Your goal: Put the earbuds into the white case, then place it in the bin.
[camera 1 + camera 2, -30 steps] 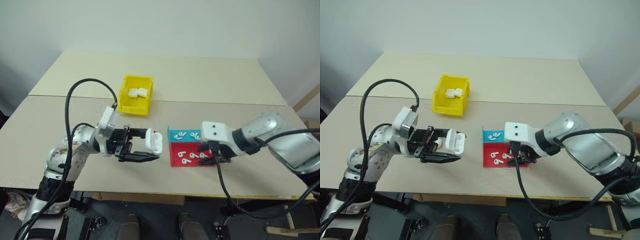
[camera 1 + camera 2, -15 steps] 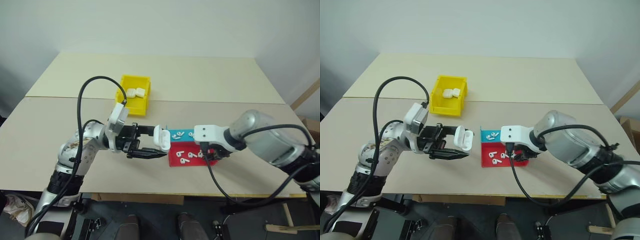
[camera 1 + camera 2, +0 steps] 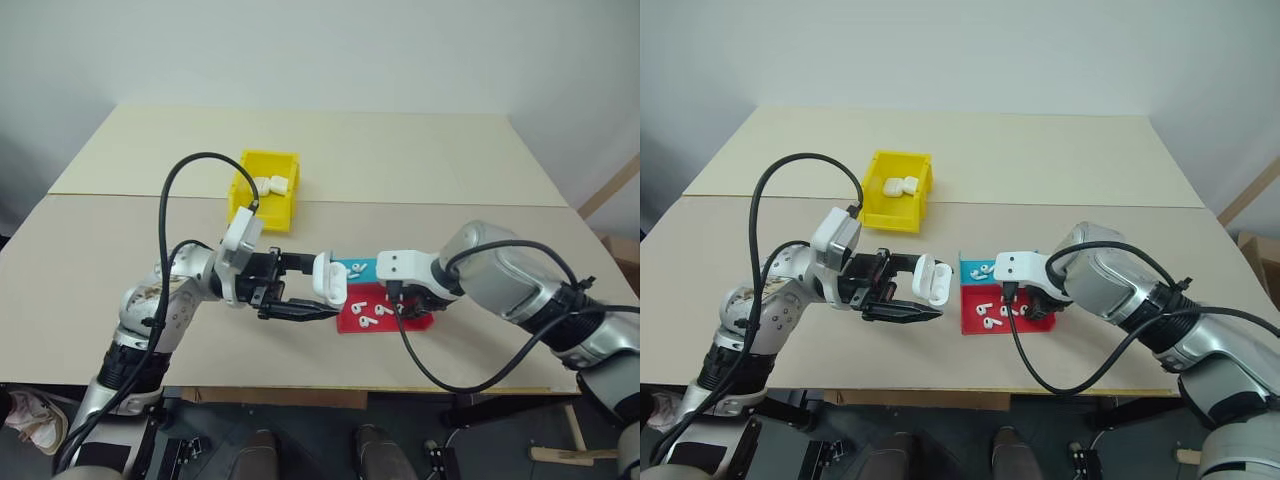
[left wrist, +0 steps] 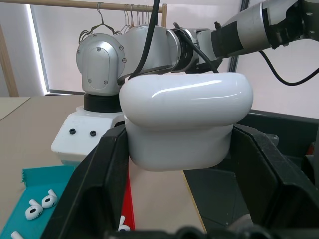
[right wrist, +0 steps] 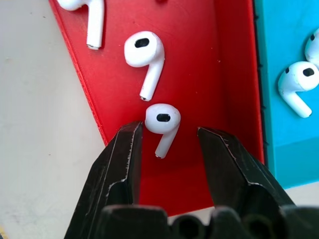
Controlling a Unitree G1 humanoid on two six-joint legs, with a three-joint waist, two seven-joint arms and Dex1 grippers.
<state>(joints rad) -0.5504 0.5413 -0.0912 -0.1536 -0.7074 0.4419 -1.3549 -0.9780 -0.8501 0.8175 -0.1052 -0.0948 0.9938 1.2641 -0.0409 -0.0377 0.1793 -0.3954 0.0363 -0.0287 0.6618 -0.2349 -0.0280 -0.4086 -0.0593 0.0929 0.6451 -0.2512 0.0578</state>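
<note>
My left gripper is shut on the white case, held level above the table just left of the trays, its lid hinged open. In the left wrist view the case sits between both fingers. My right gripper points down into the red tray. Its jaws are open and straddle one earbud lying on the tray floor, not clamped. More earbuds lie nearby in the tray. The yellow bin stands further back on the left.
Two white cases lie in the bin. A blue tray with several earbuds adjoins the red tray's far side. The red tray's wall runs close beside the right fingers. The table's front edge is near.
My right gripper has come down and tilted steeper over the red tray, closing in on one earbud. The left gripper keeps the case in about the same place.
</note>
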